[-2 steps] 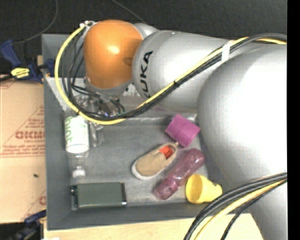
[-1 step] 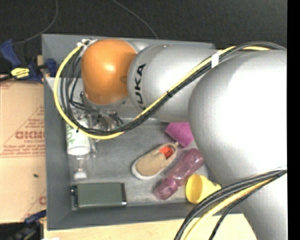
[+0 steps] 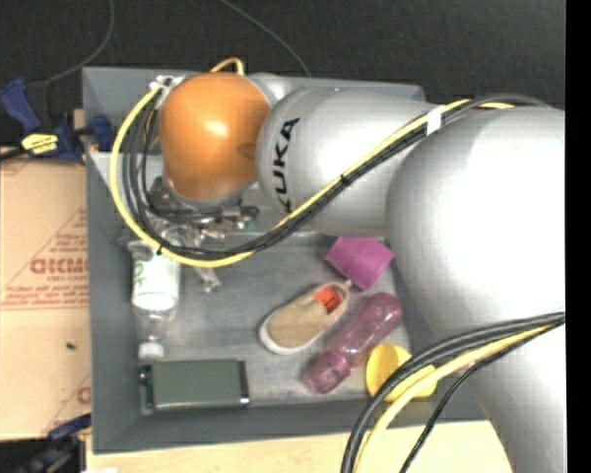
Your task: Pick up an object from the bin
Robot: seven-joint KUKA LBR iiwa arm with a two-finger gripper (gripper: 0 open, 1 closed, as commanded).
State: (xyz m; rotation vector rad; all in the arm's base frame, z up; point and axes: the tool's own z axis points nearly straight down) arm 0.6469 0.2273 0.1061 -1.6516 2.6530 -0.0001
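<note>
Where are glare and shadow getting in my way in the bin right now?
Camera view: a bright highlight sits on the orange wrist cover, milder sheen along the silver arm; shadow darkens the bin floor beneath the wrist, beside the clear bottle; the beige shoe, purple bottle and dark flat device are evenly lit, without strong glare.
</note>
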